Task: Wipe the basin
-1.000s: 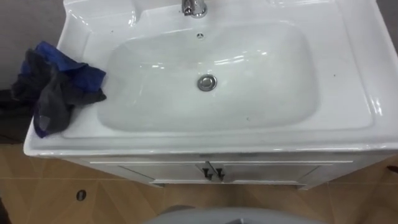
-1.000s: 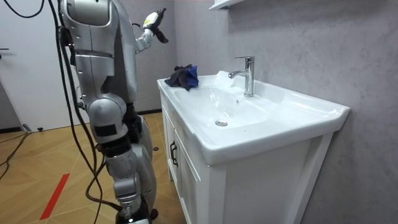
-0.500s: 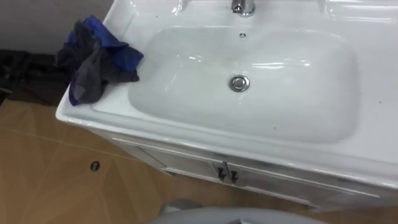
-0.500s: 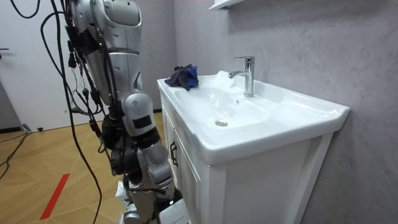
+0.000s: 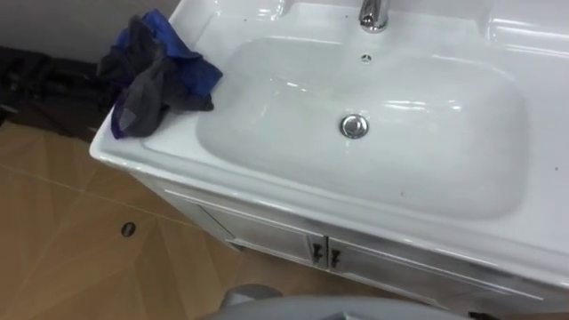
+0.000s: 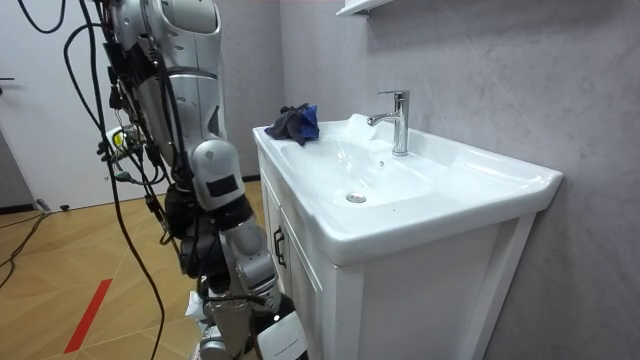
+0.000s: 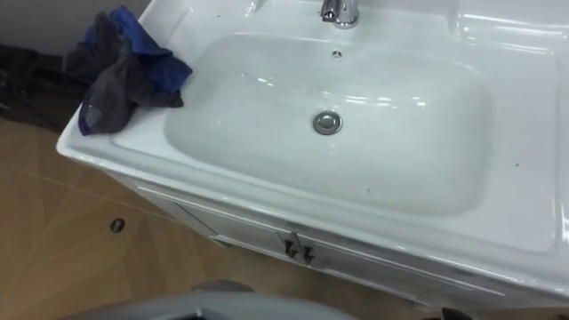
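The crumpled blue-and-grey cloth [image 5: 156, 76] lay on the basin's [image 5: 267, 191] left rim beside the dry-looking bowl, fitting either wiping ahead or wiping done, while the robot's fingers could not be told.

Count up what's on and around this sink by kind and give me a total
Cloths: 1, the blue and grey cloth on the basin rim
Basins: 1
Taps: 1
Drain plugs: 1
Cabinet door handles: 2
Total: 6
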You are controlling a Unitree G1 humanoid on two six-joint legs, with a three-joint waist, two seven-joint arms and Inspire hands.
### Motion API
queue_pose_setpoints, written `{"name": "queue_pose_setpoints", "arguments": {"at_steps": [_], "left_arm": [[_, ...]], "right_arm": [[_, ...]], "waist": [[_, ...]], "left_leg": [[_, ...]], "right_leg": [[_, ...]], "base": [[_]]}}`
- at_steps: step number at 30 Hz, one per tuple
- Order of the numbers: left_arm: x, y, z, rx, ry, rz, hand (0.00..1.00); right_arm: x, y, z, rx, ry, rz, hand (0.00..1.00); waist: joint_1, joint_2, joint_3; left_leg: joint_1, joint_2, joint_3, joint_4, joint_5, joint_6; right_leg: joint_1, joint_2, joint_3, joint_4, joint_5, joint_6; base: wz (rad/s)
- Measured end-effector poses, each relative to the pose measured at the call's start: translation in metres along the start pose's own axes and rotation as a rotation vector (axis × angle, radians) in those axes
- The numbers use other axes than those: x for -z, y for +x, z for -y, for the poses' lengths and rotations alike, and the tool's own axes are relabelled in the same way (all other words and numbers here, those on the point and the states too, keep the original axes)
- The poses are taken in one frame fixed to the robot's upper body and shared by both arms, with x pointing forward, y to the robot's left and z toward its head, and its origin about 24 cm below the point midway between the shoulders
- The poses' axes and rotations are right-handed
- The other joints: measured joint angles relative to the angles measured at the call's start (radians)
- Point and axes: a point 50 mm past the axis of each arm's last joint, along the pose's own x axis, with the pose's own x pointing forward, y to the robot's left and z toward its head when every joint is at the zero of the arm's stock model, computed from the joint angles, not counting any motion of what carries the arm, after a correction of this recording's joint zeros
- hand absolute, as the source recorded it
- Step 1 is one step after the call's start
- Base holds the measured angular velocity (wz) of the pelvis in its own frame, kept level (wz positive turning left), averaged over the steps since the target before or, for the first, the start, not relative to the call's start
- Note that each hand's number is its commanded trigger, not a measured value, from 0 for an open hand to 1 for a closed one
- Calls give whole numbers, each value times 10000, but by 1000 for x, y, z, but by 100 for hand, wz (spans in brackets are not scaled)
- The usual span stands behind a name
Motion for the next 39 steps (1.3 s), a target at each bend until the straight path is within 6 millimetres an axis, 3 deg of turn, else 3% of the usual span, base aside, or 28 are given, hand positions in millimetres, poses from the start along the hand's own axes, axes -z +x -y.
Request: {"name": "queue_pose_setpoints", "arguments": {"at_steps": [4,8,11,18,24,30,39], "left_arm": [[50,-4,-11,-102,1387,-1023,0],[81,-12,-19,300,2359,-1610,0],[94,-11,-27,533,2889,-1964,0],[116,-13,-36,1496,4133,-2358,0],[130,-19,-37,3238,7386,-1746,0],[138,-28,-26,4734,9937,-999,0],[139,-44,-2,6036,12491,620,0]], "right_arm": [[2,0,-1,-61,26,-45,0],[9,0,-8,-395,-91,-385,0],[15,0,-13,-659,-68,-666,0],[22,-1,-14,-703,-472,-1018,0],[18,0,-20,-747,-481,-1057,0],[12,0,-30,-874,-266,-1058,0],[18,-1,-33,-936,-550,-1430,0]], "waist": [[-284,-48,-23],[-479,-276,-32],[-534,-451,-15],[-553,-508,-1],[-786,-669,7],[-1184,-900,134],[-1684,-945,110]], "left_leg": [[112,-38,31,-10,-3,5],[262,-50,139,-12,-20,33],[370,-49,141,-15,-75,87],[414,-42,201,-1,-376,225],[412,-104,230,7,-414,282],[404,-127,409,152,-436,313],[314,-116,482,138,-551,405]], "right_leg": [[-19,-89,135,217,-63,33],[45,-127,199,308,-112,53],[174,-122,215,302,-121,70],[135,-153,241,478,-167,199],[241,-203,238,461,-107,292],[312,-252,257,426,-117,333],[249,-233,290,307,-62,426]], "base": [[-9],[-5],[0],[0],[0],[1],[-1]]}}
